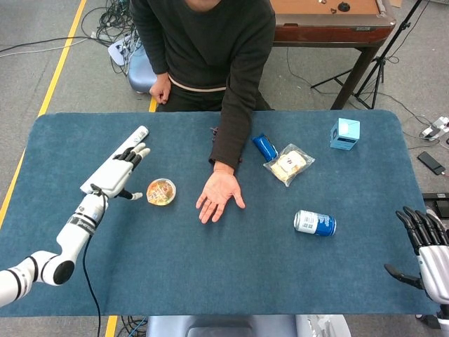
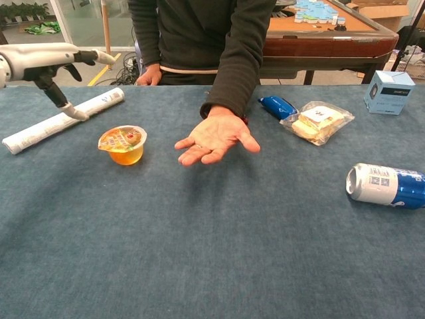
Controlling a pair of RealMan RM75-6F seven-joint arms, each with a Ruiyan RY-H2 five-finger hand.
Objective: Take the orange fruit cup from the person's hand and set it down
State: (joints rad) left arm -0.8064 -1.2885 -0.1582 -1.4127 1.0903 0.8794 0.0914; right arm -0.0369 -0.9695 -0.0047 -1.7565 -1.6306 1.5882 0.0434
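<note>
Fruit cup (image 1: pixel 161 191) sits upright on the counter (image 1: pixel 210 281), foil lid up, nothing touching it. It stands at 9 o'clock from the person's hand (image 1: pixel 219 197), near but apart. That hand lies palm up, empty, fingers loosely spread.

My left hand (image 1: pixel 118 173) is off the cup, at its 9 o'clock and raised above the counter, fingers spread and straight, holding nothing. In the chest view the thumb points down toward the paper roll (image 2: pixel 63 121) behind it; I can't tell if it touches.

My right hand (image 1: pixel 426 246) is at the counter's edge at 4 o'clock, fingers apart, empty. Chest view doesn't show it.

Other stuff on the counter:
- white paper roll lying diagonal at 10 o'clock, just behind my left hand
- blue can (image 1: pixel 315 223) on its side at 3 o'clock from the person's hand
- clear snack bag (image 1: pixel 288 164) and a blue pouch (image 1: pixel 265 147) just beside it, at 1 o'clock from the person's hand
- small light-blue box (image 1: pixel 345 133) near the far edge at 2 o'clock
</note>
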